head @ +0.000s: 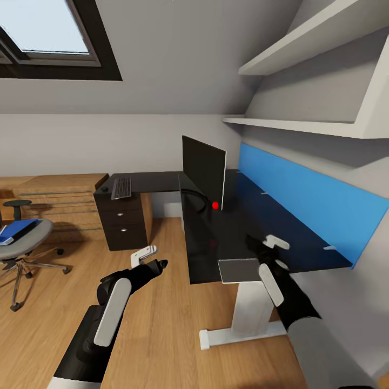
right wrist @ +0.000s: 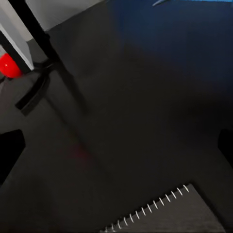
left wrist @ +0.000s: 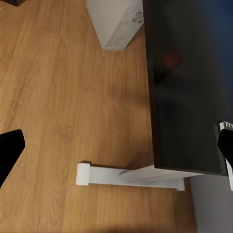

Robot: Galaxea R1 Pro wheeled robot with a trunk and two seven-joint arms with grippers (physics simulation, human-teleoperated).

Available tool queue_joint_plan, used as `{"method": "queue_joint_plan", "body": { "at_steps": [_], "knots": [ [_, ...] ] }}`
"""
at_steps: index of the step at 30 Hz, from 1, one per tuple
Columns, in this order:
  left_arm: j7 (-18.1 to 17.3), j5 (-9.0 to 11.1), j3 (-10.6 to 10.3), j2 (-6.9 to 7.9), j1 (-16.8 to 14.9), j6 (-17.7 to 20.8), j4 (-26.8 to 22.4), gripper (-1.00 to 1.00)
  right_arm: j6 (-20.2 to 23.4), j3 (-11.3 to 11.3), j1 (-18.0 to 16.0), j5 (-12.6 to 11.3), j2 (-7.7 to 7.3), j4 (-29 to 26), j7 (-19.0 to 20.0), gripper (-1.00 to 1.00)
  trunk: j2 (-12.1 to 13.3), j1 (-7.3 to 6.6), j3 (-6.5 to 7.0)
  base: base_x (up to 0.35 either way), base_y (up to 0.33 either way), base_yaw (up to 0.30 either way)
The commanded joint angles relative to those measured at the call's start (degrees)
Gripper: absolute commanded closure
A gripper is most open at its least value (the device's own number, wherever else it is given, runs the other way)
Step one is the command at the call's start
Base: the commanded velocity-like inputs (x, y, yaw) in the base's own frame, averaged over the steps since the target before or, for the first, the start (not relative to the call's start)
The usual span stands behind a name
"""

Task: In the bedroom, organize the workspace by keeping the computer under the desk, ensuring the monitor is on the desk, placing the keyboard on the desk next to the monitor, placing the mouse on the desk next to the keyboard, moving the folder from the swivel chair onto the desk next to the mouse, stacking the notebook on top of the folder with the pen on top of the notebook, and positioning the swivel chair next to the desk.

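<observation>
Monitor (head: 204,168) and keyboard (head: 121,188) sitting on desk (head: 302,237); notebook (head: 240,270) lying at near edge below right gripper (head: 268,244), fingers spread, empty. Folder (head: 16,229) waiting on swivel chair (head: 24,243), well apart. Left gripper (head: 150,258) hanging open over floor. Drawer block, wall shelves flanking workspace.
</observation>
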Motion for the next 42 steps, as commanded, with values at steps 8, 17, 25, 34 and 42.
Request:
{"method": "queue_joint_plan", "body": {
  "at_steps": [8,17,25,34,42],
  "knots": [
    [0.6,0.4,0.1,0.13,0.0,0.1,-0.2,-1.0,4.0,-3.5,1.8,-23.0,-2.78,-1.4,-0.3,-1.0,0.0,0.0,-0.06,-0.113,0.0,0.0],
    [0.6,0.5,0.2,0.2,0.0,0.1,-0.5,-1.0,11.1,-4.6,2.0,-39.8,-6.6,0.2,0.2,-1.0,0.0,0.0,-0.06,-0.306,0.0,0.0],
    [0.7,0.5,2.0,0.15,0.0,0.3,-2.1,-1.0,11.4,-4.7,2.0,-40.4,-8.06,0.3,1.0,-1.0,0.0,0.0,-0.06,-0.066,0.0,0.0],
    [0.8,0.5,4.1,-0.09,0.0,0.4,-3.2,-1.0,11.5,-4.8,2.0,-40.7,-10.29,3.9,5.5,-1.0,-2.8,1.54,-1.32,-0.005,0.0,0.0],
    [0.8,0.6,5.2,-0.13,0.0,0.4,-3.3,-1.0,11.5,-4.8,2.0,-40.7,-10.63,7.5,8.7,-1.0,-6.0,3.29,-2.75,0.0,0.0,0.0]
  ]
}}
